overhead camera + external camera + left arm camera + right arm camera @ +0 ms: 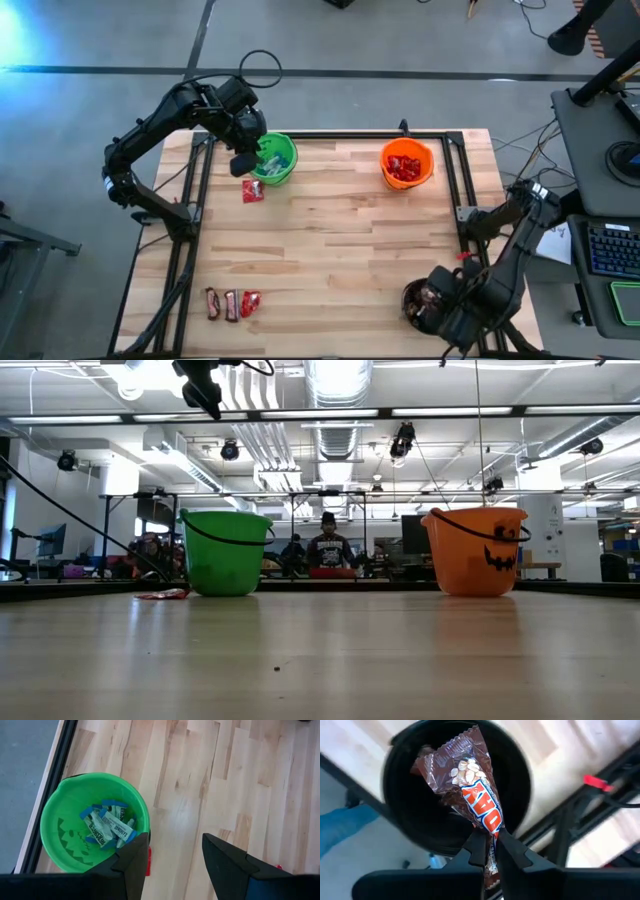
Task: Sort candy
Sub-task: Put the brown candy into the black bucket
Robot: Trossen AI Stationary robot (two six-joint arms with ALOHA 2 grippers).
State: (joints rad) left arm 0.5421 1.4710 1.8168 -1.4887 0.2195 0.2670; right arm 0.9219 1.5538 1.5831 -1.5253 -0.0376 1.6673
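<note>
Dark brown bar (470,785) right at my right wrist: my right gripper (490,851) has its jaws closed on the wrapper's lower end, the rest hanging over the black bucket (517,775). The pinched tip is hidden between the fingers. In the high view that bucket (412,298) sits at the worktop's (330,240) near right corner, mostly covered by my arm; what lies inside it I cannot make out.

My left gripper (243,160) hangs over the near rim of the green bucket (285,165) at the far left, jaws open and holding nothing. Light-blue-and-white bars (107,825) lie in that bucket's bottom. One red packet (253,190) lies on the worktop just beside the green bucket; from the wrist it shows only as a red sliver behind my finger.

Orange bucket (427,170) at the far right holds red packets (404,166), count unclear.

Near left edge: two brown bars (221,304) and one red packet (250,302) side by side.

A person (328,545) shows beyond the worktop, partly hidden.
</note>
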